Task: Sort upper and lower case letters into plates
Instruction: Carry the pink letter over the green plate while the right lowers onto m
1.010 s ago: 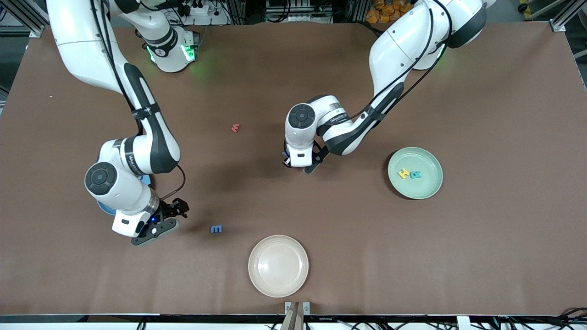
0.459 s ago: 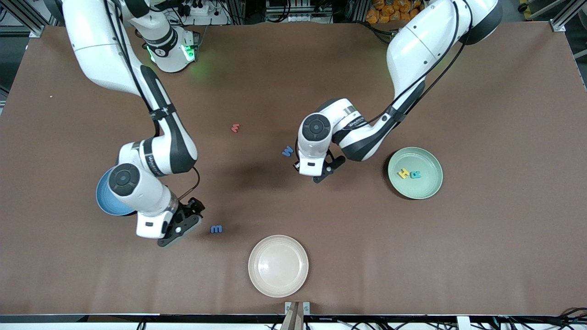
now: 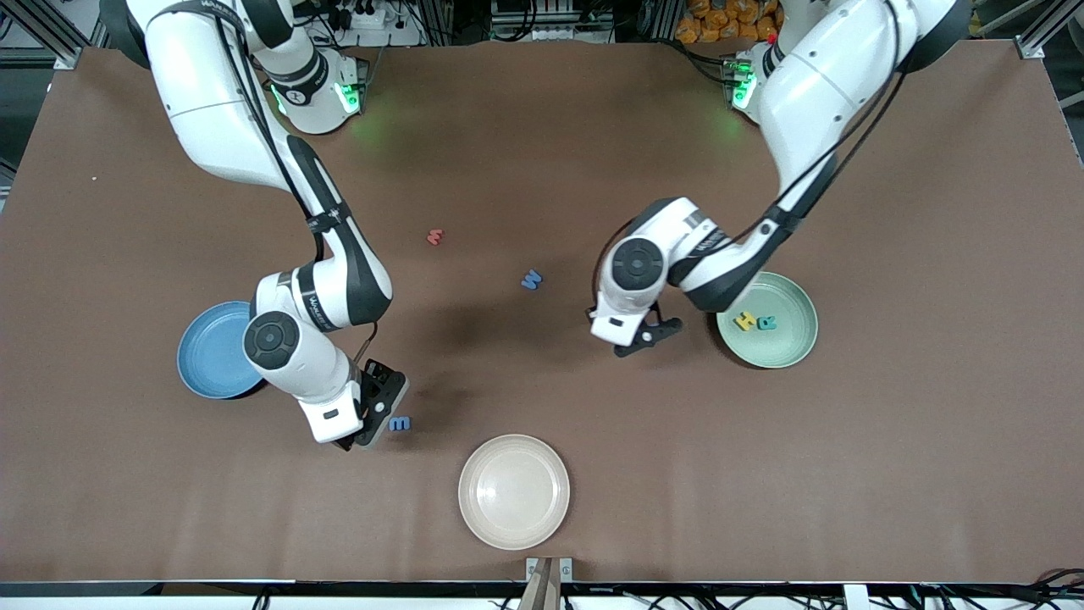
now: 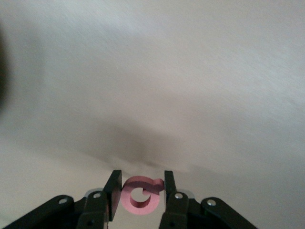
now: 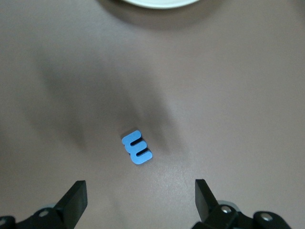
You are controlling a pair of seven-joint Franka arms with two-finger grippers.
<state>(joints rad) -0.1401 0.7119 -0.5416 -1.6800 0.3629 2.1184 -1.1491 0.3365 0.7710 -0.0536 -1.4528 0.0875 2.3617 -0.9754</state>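
Left gripper (image 4: 141, 191): mid-frame, above table, clamped on pink letter (image 4: 139, 199).
Right gripper (image 5: 140, 198): lower-left, jaws wide, over blue letter (image 5: 136, 147).

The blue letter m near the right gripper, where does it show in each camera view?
Front view: blue letter m on the table beside the open right gripper.
Right wrist view: blue letter m ahead of the open fingers.
Left wrist view: not in it.
Shared landmark: cream-white plate.
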